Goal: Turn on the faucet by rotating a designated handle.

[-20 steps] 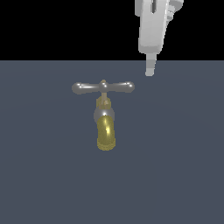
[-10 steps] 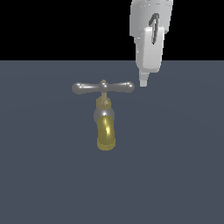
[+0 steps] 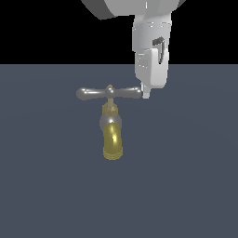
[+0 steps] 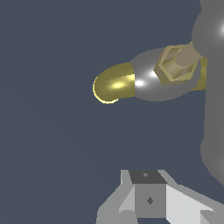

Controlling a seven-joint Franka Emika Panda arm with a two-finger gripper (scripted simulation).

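Handle (image 3: 109,93) (silver crossbar) with hand (image 3: 146,94) at its end.

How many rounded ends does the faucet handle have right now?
2. One end sits at the exterior view's left; the other end is at its right, beside the tool.
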